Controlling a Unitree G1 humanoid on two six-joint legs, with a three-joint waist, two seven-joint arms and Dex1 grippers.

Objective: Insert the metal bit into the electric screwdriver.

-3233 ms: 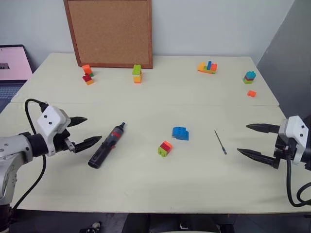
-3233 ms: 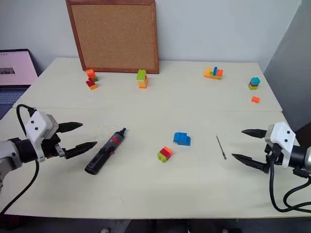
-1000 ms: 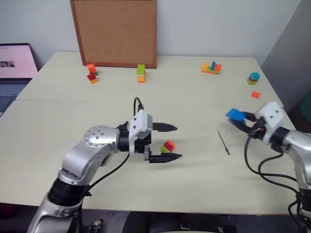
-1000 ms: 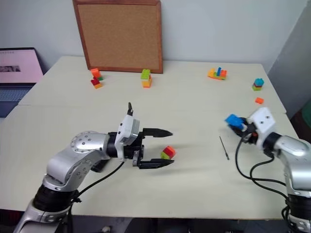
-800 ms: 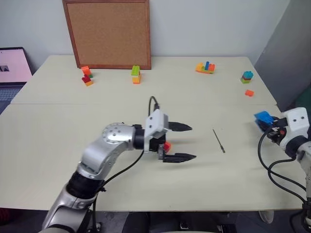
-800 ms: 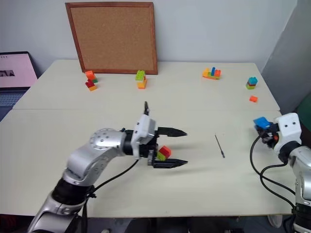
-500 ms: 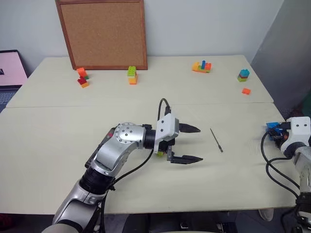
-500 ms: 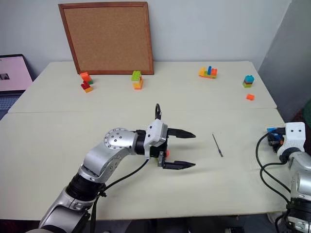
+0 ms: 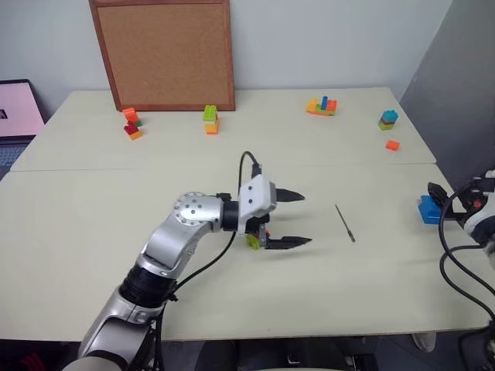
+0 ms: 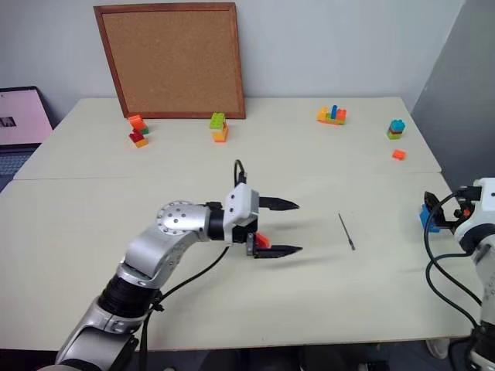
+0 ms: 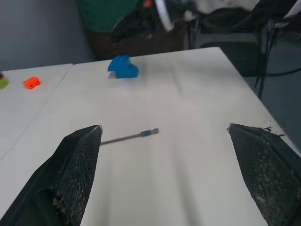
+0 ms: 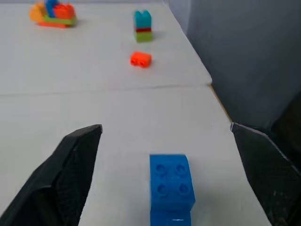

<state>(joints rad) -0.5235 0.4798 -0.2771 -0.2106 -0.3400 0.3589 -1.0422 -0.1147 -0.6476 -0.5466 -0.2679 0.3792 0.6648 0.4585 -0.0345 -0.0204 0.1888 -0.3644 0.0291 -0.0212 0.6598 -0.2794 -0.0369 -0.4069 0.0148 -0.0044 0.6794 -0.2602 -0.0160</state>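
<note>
A matt cream table [image 9: 116,232] carries a thin grey metal bit [image 9: 345,223] and a glossy blue plastic brick [image 12: 170,188], with a rough, wood-framed cork board [image 9: 162,54] behind.

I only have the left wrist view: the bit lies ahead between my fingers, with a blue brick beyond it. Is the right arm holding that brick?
Observer: No. The right gripper is wide open, and the blue brick sits on the table between its fingers.
Operator: Anything near my left fingers that I can't see?
Observer: Yes. A small red and green brick lies right by the left gripper, at the base of its nearer finger.
Operator: Where's the bit on the table?
Observer: The metal bit lies well in from the right edge.
</note>
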